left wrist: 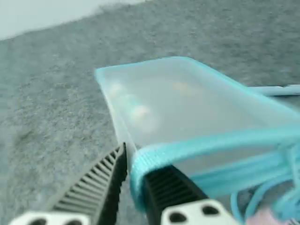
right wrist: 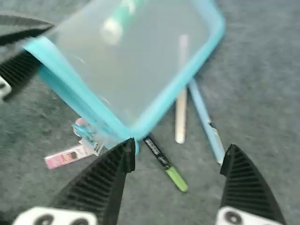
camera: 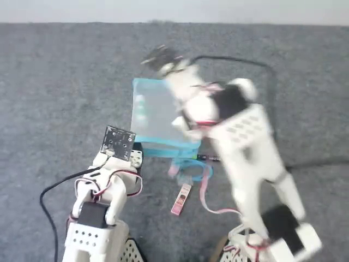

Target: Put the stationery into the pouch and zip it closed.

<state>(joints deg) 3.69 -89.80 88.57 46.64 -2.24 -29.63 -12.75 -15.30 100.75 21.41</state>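
**Pens Lay Loose, One Claw Clamped, One Spread**

The left claw [left wrist: 138,187] was clenched on the cyan zip edge of the translucent pouch [left wrist: 187,108], one ribbed finger on either side of the band. The right claw [right wrist: 180,147] hung released, its jaws set wide, above the loose pens.

Nearest below it lay a black marker [right wrist: 161,164] with a green cap, then a cream pen [right wrist: 181,112] and a blue pen [right wrist: 204,119]. All three lay side by side on the table [camera: 54,82], their far ends tucked under the pouch's edge. The pouch sat near the table's middle. A pink tag [right wrist: 68,157] lay apart, toward the near edge.

The step in hand looked like grabbing the pouch's zip pull. It would be done best by dropping squarely over the pull alone, jaws on either side of it, clear of the marker below. The left grip should hold firm so the pouch does not swing. Whether the mouth was unzipped could not be told.
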